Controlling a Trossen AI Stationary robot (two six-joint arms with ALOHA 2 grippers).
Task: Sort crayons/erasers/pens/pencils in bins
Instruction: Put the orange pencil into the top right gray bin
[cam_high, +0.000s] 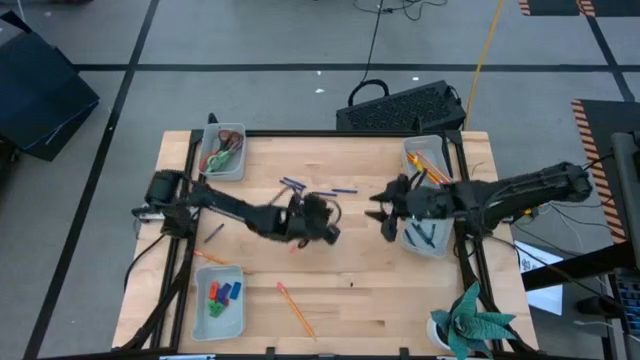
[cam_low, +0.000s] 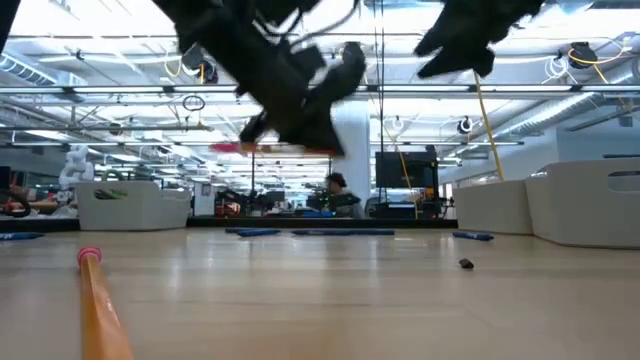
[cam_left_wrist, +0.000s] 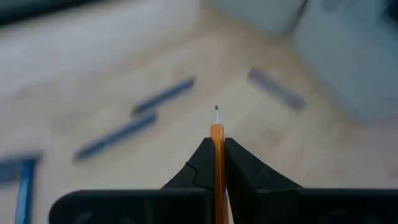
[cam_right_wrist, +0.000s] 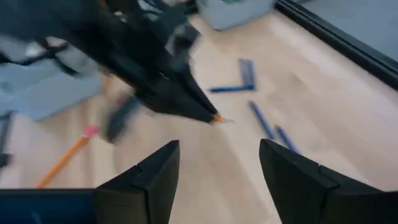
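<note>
Orange pencil (cam_left_wrist: 217, 163) clamped in left end effector (cam_left_wrist: 217, 155); right end effector (cam_right_wrist: 217, 163) spread, empty.

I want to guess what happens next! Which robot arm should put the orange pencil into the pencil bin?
Probably the right. The left gripper is shut on a pencil above the table's middle. The right gripper is open and empty, and nearer the bin holding pencils.
</note>
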